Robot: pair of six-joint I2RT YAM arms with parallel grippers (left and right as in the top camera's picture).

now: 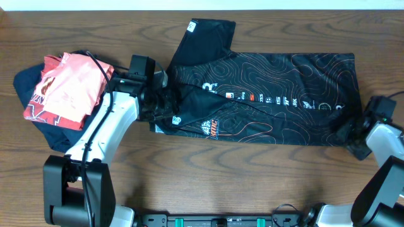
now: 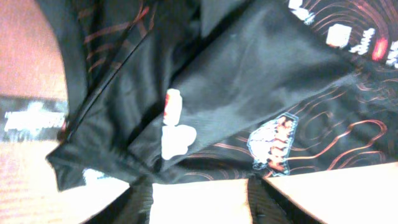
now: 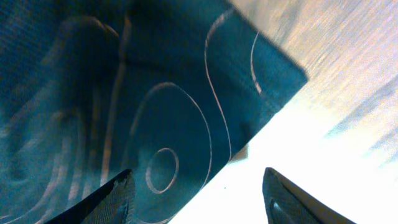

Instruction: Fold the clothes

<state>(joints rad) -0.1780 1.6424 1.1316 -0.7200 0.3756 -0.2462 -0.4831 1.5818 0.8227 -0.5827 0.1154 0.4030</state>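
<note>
The black garment (image 1: 271,94) with red and white contour lines and logos lies spread across the middle of the table, one sleeve (image 1: 202,38) pointing to the back. Its left part is bunched and folded over. My left gripper (image 1: 161,94) is at that bunched left edge. In the left wrist view its fingers (image 2: 199,183) are open with bare table between them, and the fabric (image 2: 236,81) lies just ahead. My right gripper (image 1: 350,135) is at the garment's front right corner. Its fingers (image 3: 199,180) are wide open, with the corner (image 3: 186,112) lying partly between them.
A salmon-pink shirt (image 1: 66,85) with red print lies folded on a navy-blue garment (image 1: 28,85) at the left, just beside my left arm. The wooden table (image 1: 221,176) runs along the front of the garment.
</note>
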